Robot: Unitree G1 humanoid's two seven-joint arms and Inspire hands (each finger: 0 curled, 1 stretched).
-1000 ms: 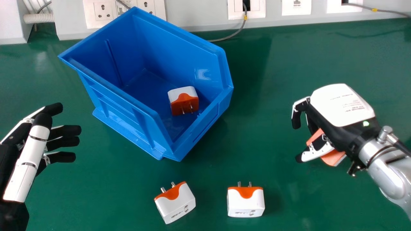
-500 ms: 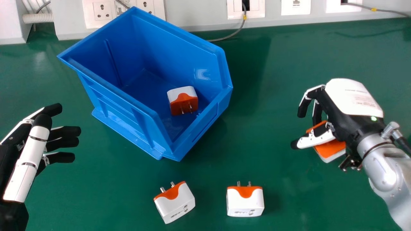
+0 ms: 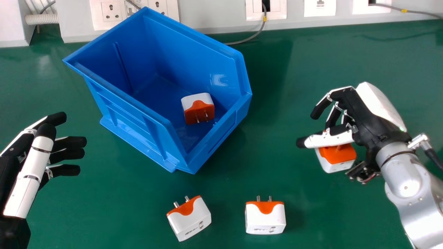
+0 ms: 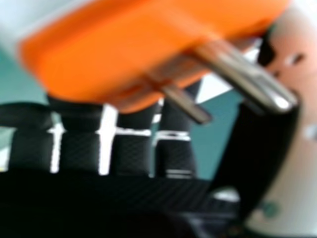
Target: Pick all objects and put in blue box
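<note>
My R hand [image 3: 368, 121] clamped on adptr A [image 3: 337, 155], R of blue box [image 3: 193, 45]. Adptr B [image 3: 199, 110] in box; adptr C [image 3: 190, 219], adptr D [image 3: 265, 218] on worktop [image 3: 121, 204]. L hand [image 3: 29, 173] fingers apart.

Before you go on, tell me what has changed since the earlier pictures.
The right hand has tilted and carried its plug leftward, nearer the blue box; nothing was let go. The left hand, the box, the boxed plug and the two loose plugs stayed put.
</note>
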